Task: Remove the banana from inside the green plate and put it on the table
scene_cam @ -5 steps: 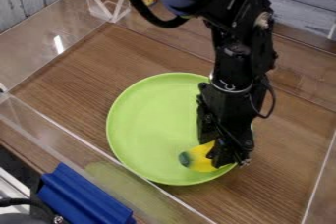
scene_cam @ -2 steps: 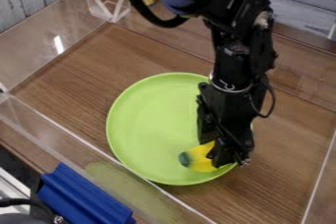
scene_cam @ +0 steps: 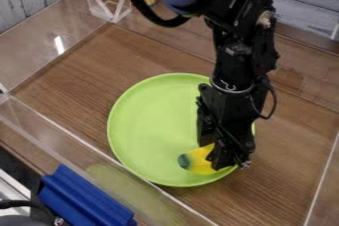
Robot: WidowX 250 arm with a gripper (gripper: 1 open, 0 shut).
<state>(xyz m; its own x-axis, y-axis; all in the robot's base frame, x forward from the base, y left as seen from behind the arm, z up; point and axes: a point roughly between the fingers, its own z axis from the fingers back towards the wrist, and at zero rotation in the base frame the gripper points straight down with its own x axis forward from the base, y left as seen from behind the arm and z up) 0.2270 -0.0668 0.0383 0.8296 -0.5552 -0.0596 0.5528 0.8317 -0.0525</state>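
The lime-green plate (scene_cam: 149, 116) lies on the wood-grain table (scene_cam: 126, 56), a little toward the front. The small yellow banana (scene_cam: 200, 161), with its dark green tip pointing left, is at the plate's front right rim. My black gripper (scene_cam: 217, 155) reaches straight down from above and is shut on the banana. The fingers cover the banana's right half. The banana looks slightly raised off the plate, though I cannot tell for sure whether it still touches.
Clear acrylic walls (scene_cam: 54, 47) ring the table on the left, back and front. A blue object (scene_cam: 82, 202) sits outside the front wall at the lower left. Bare wood shows to the left of and behind the plate.
The gripper and banana have shifted very slightly, a touch downward and left. The plate has not moved.
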